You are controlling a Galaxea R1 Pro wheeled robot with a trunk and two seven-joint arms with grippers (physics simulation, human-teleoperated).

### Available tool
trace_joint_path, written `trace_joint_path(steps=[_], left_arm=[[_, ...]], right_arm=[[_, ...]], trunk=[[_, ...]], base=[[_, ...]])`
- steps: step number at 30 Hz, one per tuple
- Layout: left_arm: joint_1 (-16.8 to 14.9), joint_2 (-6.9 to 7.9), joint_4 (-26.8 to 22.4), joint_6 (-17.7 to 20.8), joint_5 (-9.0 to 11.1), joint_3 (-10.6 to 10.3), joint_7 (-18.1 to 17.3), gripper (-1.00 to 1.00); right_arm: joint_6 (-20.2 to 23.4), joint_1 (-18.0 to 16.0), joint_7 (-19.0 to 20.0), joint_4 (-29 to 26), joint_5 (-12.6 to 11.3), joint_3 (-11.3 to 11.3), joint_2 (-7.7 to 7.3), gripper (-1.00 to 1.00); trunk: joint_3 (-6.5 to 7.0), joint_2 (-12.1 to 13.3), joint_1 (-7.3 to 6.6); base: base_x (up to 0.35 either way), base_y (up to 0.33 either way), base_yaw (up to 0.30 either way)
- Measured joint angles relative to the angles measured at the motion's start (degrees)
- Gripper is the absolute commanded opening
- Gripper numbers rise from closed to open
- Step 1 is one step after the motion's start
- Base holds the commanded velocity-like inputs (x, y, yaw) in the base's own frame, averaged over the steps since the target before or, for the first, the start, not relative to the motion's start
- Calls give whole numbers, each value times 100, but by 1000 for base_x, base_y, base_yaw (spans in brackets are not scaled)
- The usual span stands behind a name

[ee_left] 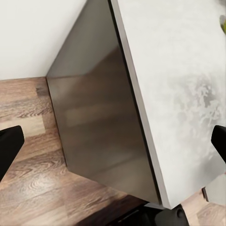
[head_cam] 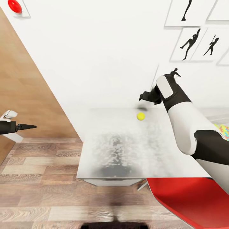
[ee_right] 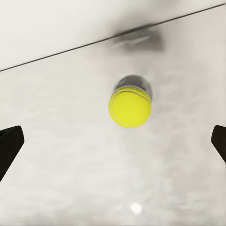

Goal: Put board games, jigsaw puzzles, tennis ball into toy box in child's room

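Yellow-green tennis ball (head_cam: 141,116) is sitting on the table (head_cam: 127,149) near its far edge by the white wall (head_cam: 95,47), nothing touching it. The right wrist view has the ball (ee_right: 130,108) pretty much dead centre with its small dark shadow tucked behind it on the mottled grey-white top.

Right arm (head_cam: 184,127) is stretched forward over the table, white forearm angled up toward the wall, with the wrist bent so the right gripper (head_cam: 143,96) hangs above the ball and a touch further back, clear of it. In the right wrist view its dark fingertips (ee_right: 9,146) sit way out at both edges of the picture, so the jaws are spread wide with nothing between them but table and ball.

Left arm is held off to the side, out past the table's end over the wood floor (head_cam: 41,190). The left gripper (head_cam: 30,127) points in toward the table, roughly level. The left wrist view looks at the table's end panel (ee_left: 94,127) and the desk top (ee_left: 174,84), and the fingertips (ee_left: 8,143) are again far apart at the picture's edges, so it's open too and empty.

A red chair (head_cam: 190,200) is tucked at the near right corner of the table. A sliver of one jigsaw puzzle (head_cam: 225,131) peeks out behind the right elbow.
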Motion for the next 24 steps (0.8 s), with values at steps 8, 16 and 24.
trace_joint_path(steps=[8, 16, 24], left_arm=[[2, 0, 0, -4, 0, -4, 0, 100], [4, 0, 0, -5, 0, -4, 0, 100], [5, 0, 0, -5, 0, -6, 0, 100]], right_arm=[[0, 22, 4, 1, 6, 12, -9, 100], [0, 27, 0, 0, 9, 14, -1, 100], [0, 27, 2, 1, 10, 21, 0, 100]], trunk=[[-76, 0, 0], [-152, 0, 0], [-229, 0, 0]], base=[[0, 0, 0], [0, 0, 0], [0, 0, 0]])
